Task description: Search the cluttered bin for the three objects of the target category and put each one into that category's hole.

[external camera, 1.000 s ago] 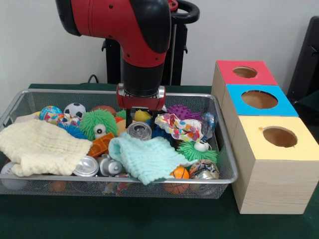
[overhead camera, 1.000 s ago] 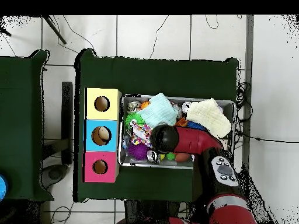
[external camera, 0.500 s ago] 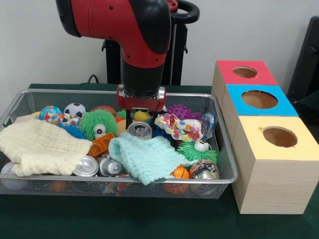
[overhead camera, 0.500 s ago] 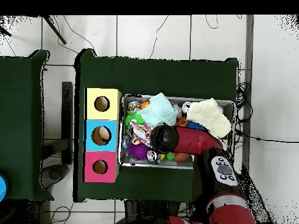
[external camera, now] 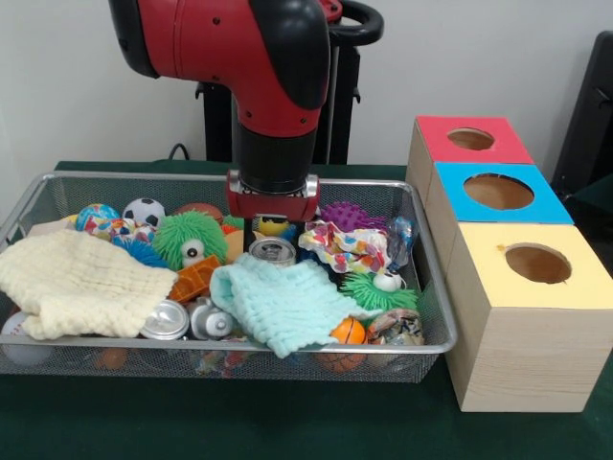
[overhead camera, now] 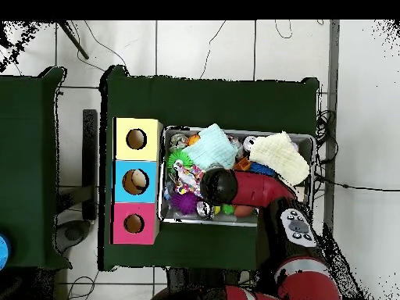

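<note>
My hand (external camera: 251,230), grip state I cannot tell, hangs over the silver can (external camera: 273,251) in the wire bin (external camera: 436,316); blue box's hole (overhead camera: 136,181) apparently holds one item, search unfinished.

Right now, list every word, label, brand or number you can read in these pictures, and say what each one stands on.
None can be read.
Cans in the wire bin: any print too small and blurred.
Patterned wrapper: coloured pattern only, no letters to make out.
Three boxes with holes: plain coloured tops, no writing.
Robot arm: no legible marking; its buttons in the overhead view are too small.
</note>
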You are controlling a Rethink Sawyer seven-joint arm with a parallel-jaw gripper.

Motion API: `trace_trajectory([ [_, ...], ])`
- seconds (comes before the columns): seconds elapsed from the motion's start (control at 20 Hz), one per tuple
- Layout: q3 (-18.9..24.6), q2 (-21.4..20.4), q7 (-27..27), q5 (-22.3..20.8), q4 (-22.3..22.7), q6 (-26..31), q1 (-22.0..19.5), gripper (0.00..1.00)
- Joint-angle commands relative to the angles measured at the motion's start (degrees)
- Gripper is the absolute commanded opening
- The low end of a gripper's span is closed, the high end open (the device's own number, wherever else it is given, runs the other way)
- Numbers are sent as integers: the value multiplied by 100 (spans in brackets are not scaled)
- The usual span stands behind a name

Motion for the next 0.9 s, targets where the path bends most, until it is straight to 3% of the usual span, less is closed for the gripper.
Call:
trace_trajectory([
  [0.05, 170, 268, 617, -308, 5, -763, 40, 100],
  [0.4, 105, 384, 561, -252, -135, -593, 132, 100],
  [0.9, 210, 390, 339, -41, -565, 95, 99, 100],
])
